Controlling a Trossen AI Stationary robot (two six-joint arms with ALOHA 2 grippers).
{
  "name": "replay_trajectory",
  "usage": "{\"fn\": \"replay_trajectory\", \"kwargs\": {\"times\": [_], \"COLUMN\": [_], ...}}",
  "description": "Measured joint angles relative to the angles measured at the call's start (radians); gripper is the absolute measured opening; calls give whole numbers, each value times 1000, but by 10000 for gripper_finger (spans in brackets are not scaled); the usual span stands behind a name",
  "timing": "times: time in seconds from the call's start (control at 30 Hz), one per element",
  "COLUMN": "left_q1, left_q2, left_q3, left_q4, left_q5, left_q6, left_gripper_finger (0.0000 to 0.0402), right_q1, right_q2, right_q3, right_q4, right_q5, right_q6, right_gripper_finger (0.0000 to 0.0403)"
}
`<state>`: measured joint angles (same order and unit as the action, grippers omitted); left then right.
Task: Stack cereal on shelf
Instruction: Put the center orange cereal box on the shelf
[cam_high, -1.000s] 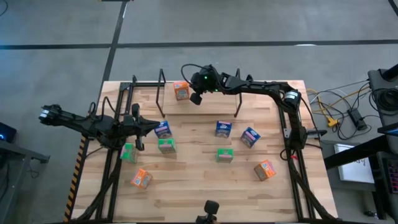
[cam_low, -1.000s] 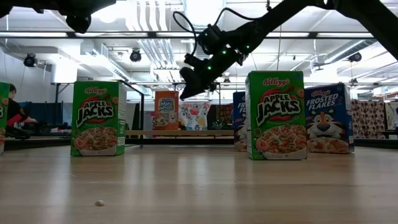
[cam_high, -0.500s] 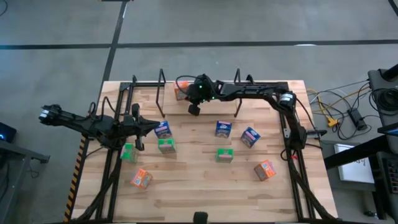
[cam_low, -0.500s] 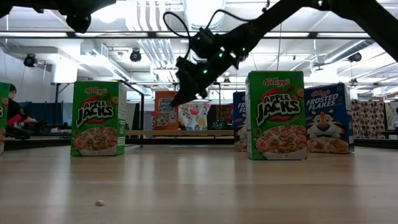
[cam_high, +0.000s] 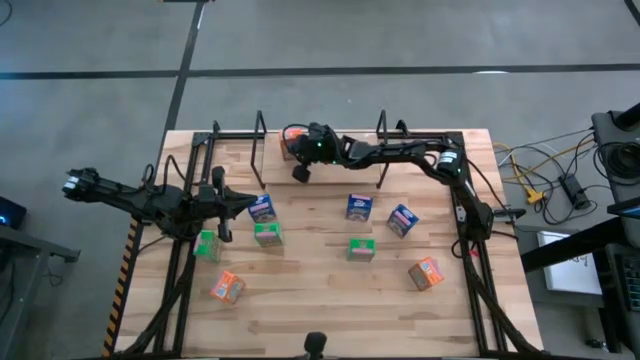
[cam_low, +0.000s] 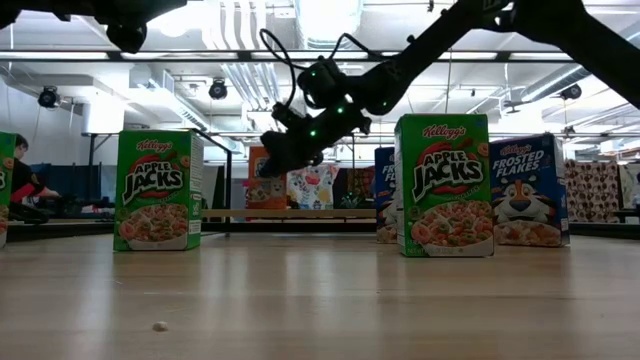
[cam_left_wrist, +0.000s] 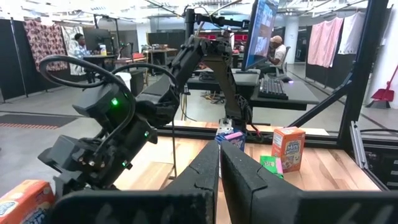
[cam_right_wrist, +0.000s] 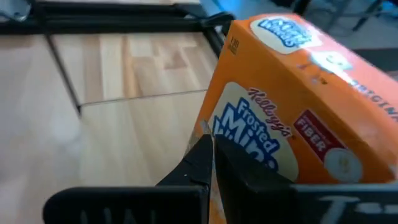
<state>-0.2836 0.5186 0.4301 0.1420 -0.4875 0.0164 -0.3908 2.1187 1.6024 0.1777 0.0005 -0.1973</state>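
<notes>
While your right gripper (cam_high: 299, 172), jaws clenched, presses against the orange cereal box (cam_right_wrist: 298, 112) on the shelf (cam_high: 262, 150), your left gripper (cam_high: 222, 205) waits, jaws clenched.

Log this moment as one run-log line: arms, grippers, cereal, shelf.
right gripper: shut, beside orange box on shelf | left gripper: shut, waiting at table's left | remaining boxes: on table
</notes>
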Motion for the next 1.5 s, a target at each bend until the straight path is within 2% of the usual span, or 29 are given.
{"fn": "replay_trajectory", "kwargs": {"times": [0.5, 0.77, 0.9, 1.27, 1.5], "left_q1": [0, 0, 0, 0, 0], "left_q2": [2, 2, 2, 6, 6], "left_q3": [0, 0, 0, 0, 0], "left_q4": [0, 0, 0, -1, 0], "left_q5": [0, 0, 0, 0, 0], "left_q6": [0, 0, 0, -3, -1], "left_gripper_finger": [0, 0, 0, 0, 0], "right_q1": [-3, -9, -1, -3, -63], "right_q2": [19, 16, -12, -143, -142], "right_q3": [0, 0, 0, 0, 0], "right_q4": [91, 81, 17, -343, -344], "right_q5": [60, 62, 61, 53, 56], "right_q6": [-39, -50, -50, -67, -65], "right_gripper_finger": [9, 9, 9, 9, 9]}}
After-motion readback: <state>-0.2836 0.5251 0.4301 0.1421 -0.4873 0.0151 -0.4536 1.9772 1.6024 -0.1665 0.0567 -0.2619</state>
